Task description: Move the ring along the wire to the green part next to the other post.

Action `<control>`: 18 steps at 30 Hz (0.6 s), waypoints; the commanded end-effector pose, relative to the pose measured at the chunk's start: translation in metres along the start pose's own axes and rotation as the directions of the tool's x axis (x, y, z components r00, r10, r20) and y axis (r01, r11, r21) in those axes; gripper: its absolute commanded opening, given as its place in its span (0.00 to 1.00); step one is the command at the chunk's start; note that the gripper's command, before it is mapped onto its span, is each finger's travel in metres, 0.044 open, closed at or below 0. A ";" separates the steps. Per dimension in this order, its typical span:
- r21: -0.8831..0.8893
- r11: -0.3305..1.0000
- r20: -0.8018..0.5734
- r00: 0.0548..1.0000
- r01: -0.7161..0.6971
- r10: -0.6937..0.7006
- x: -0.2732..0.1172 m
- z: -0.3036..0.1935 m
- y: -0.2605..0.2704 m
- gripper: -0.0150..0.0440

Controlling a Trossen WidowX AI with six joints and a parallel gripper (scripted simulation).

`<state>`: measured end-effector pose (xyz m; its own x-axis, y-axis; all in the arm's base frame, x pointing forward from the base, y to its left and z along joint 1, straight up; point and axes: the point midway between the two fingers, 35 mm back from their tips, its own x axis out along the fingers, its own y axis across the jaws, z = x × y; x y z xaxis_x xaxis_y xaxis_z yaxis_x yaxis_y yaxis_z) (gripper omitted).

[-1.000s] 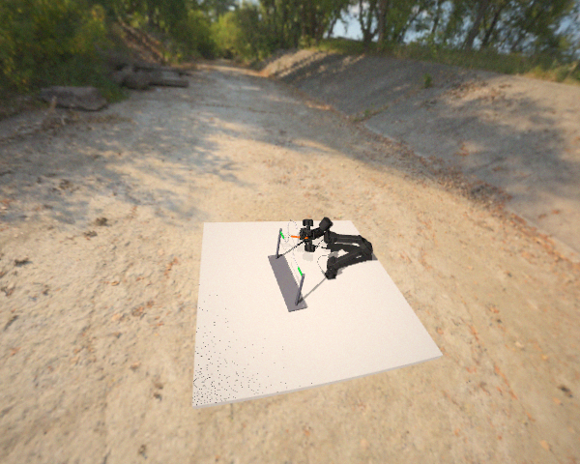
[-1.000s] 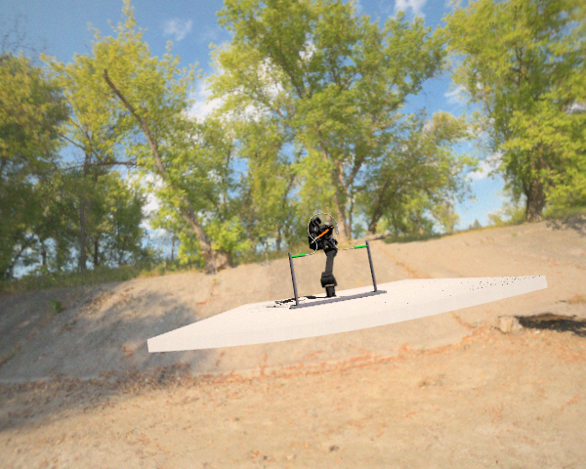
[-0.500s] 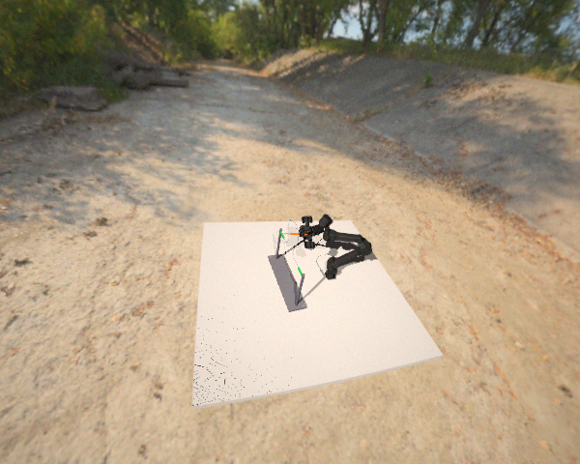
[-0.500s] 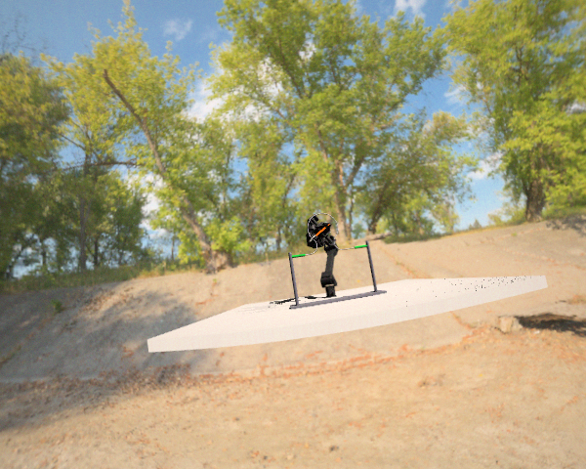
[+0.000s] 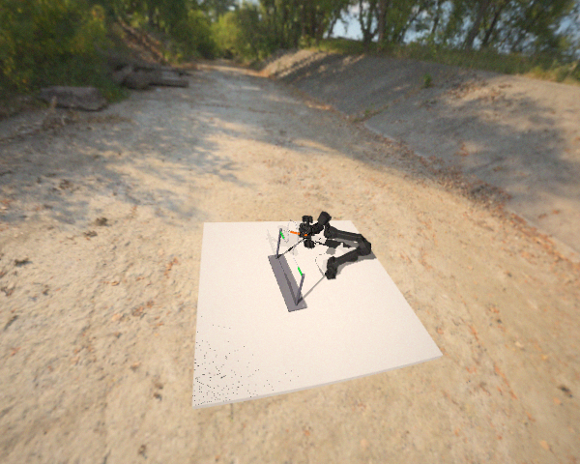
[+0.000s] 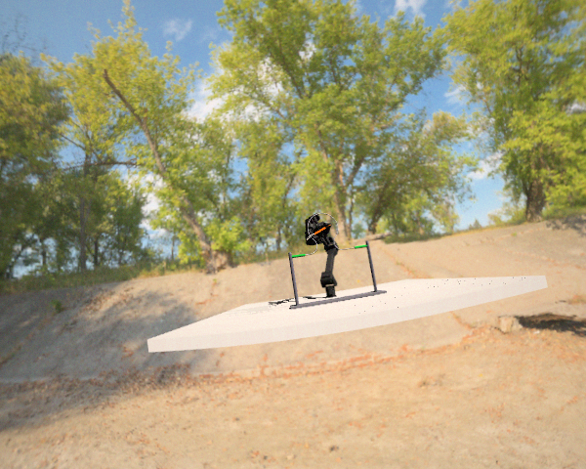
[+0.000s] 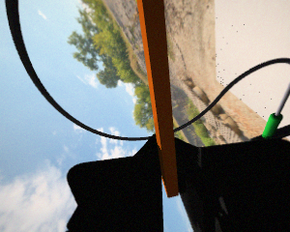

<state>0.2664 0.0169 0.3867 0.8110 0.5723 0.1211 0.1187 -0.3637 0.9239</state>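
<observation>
My gripper (image 5: 305, 234) (image 6: 320, 230) (image 7: 159, 137) is shut on the orange handle (image 5: 294, 232) (image 6: 322, 229) (image 7: 159, 87), high above the base and between the two posts as seen in the exterior view. The handle runs out of the top of the wrist view. The ring is out of the wrist view and too small to make out in the top and exterior views, so I cannot tell how the wire sits in it. The curved wire (image 7: 43, 91) passes behind the handle in the wrist view; contact cannot be told. Green parts (image 5: 281, 235) (image 5: 300, 271) (image 6: 298, 255) (image 6: 360, 246) (image 7: 272, 127) adjoin the posts.
Two upright posts (image 5: 278, 245) (image 5: 299, 289) (image 6: 293, 279) (image 6: 371, 267) stand on a long dark base (image 5: 284, 280) (image 6: 333, 300). The base lies on a white slab (image 5: 360, 330) (image 6: 223, 333). The arm reaches up from behind the wire in the exterior view.
</observation>
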 end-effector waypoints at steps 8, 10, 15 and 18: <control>-0.134 0.987 0.014 0.996 0.084 -0.083 0.000 -0.001 -0.004 0.00; -0.156 0.983 0.019 0.995 0.098 -0.096 0.000 -0.001 -0.005 0.00; -0.211 0.968 0.031 0.991 0.133 -0.129 0.000 0.000 -0.007 0.00; -0.243 0.958 0.040 0.988 0.154 -0.148 0.000 0.000 -0.009 0.00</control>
<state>0.2659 0.0195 0.3796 0.8085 0.5884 -0.0072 0.1061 -0.1337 0.9853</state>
